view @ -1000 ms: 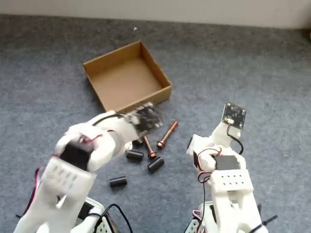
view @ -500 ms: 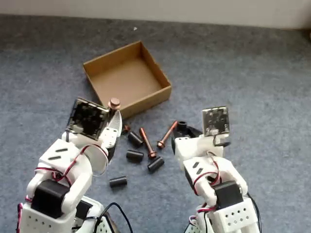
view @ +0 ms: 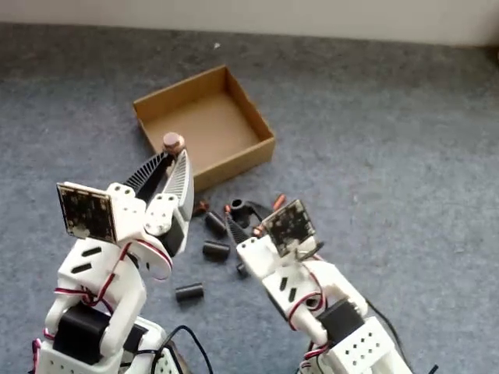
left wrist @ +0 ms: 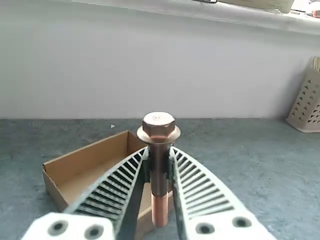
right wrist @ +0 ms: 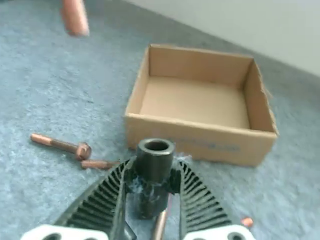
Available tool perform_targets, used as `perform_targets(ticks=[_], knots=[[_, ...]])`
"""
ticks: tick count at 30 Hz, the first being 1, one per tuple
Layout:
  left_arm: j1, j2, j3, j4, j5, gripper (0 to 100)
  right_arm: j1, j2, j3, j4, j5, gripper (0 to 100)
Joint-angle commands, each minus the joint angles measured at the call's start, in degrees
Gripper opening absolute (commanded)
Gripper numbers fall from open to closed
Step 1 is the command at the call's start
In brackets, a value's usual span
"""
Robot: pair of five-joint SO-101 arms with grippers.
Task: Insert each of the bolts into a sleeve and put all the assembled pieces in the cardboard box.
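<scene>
My left gripper is shut on a copper bolt, held head up over the near wall of the cardboard box. From the left wrist, the bolt stands upright between the fingers. My right gripper is shut on a black sleeve just above the pile of loose parts. The right wrist view has that sleeve upright with its bore open upward, and the box behind it.
Loose black sleeves lie on the grey carpet between the arms. More copper bolts lie beside the box, and one bolt end pokes out past the right wrist.
The left gripper rose from the pile with the bolt. The right arm came forward and leftward over the pile, carrying the sleeve.
</scene>
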Motion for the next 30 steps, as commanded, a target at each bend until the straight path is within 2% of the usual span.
perform_targets(ticks=[1,10,30], knots=[[0.1,-0.9,1.5,-4.4,2.8,1,-2.6,-1.0,-0.2,-6.0,1.1,0.5],[7.3,-0.9,4.5,-5.2,2.7,1,-5.1,-0.8,-0.1,-9.4,1.1,0.5],[10.5,-1.0,5.5,-4.8,2.5,1,-5.0,-1.1,-0.5,-9.7,1.0,0.5]])
